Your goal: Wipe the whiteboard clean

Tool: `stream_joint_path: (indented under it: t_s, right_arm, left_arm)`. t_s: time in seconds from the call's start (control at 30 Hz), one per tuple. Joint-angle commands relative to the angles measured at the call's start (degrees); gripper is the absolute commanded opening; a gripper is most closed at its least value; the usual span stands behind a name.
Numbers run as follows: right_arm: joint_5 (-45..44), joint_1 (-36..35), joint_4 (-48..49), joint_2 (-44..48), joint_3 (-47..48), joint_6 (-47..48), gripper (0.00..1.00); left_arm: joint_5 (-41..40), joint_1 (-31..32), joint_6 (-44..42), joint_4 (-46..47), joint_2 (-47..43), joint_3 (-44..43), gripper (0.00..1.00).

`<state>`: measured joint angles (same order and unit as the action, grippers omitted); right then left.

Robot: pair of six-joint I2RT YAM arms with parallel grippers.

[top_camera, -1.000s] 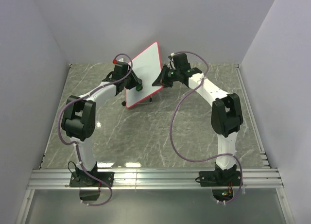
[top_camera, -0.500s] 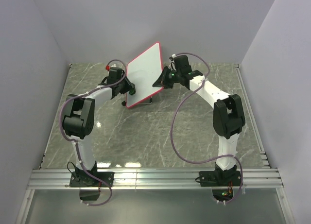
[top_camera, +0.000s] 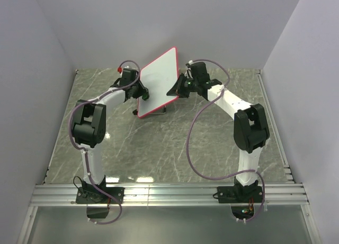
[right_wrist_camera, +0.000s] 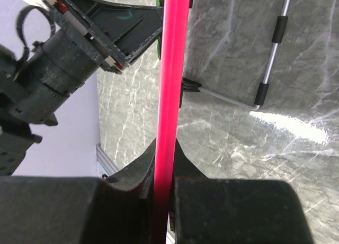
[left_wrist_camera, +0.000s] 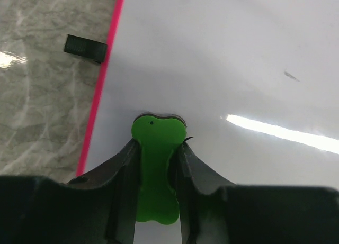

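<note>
Whiteboard (top_camera: 159, 81), pink-red frame, steeply tilted — white face nearly clean, one faint dark mark

On the left: up from the near base, folded at a black elbow, then stretched forward and inward to the left gripper (top_camera: 143, 93), clamped tight on a green eraser (left_wrist_camera: 156, 167) whose tip is pressed flat to the whiteboard (left_wrist_camera: 238, 69). On the right, much the mirror: up from the base, bent at the elbow, reaching forward and inward to the right gripper (top_camera: 178, 88) — pinched narrowly on the whiteboard's red frame, wrist turned edge-on to it, one finger on each face.
</note>
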<state>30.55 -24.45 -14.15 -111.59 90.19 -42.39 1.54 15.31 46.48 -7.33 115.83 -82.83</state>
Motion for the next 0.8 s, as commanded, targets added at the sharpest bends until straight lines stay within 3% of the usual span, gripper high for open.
stream_joint_path:
  t_s: [0.0, 0.3, 0.5, 0.6, 0.63, 0.67, 0.73, 0.77]
  right_arm:
    - [7.7, -4.7, 6.0, 3.7, -0.7, 5.7, 0.0]
    - [8.0, -4.7, 7.0, 3.7, -1.2, 5.7, 0.0]
    - [7.1, -4.7, 6.6, 3.9, -1.4, 5.9, 0.0]
    - [6.0, -4.7, 4.9, 3.4, -0.9, 7.1, 0.17]
    - [5.8, -4.7, 4.7, 3.6, -1.0, 7.2, 0.34]
    - [5.0, -4.8, 4.9, 3.7, -1.6, 7.4, 0.42]
    - [4.4, -4.6, 5.0, 4.1, -2.4, 7.6, 0.57]
    - [4.2, -4.6, 5.0, 4.2, -2.6, 7.8, 0.59]
  left_arm:
    - [7.1, 7.3, 1.2, -6.8, 1.8, -0.9, 0.0]
    - [5.1, 7.9, 0.9, -9.4, 0.2, -2.4, 0.0]
    - [1.7, 3.4, 0.3, -11.1, -6.6, -3.5, 0.0]
    - [2.1, -0.5, 0.5, -12.3, -10.1, -4.4, 0.0]
    - [2.1, -1.5, 0.4, -12.8, -10.8, -4.7, 0.0]
    - [2.2, -3.3, 0.2, -13.8, -12.0, -4.9, 0.0]
    - [2.2, -5.3, -0.5, -14.6, -14.0, -5.2, 0.0]
    - [2.1, -5.8, -0.8, -15.4, -14.6, -5.2, 0.0]
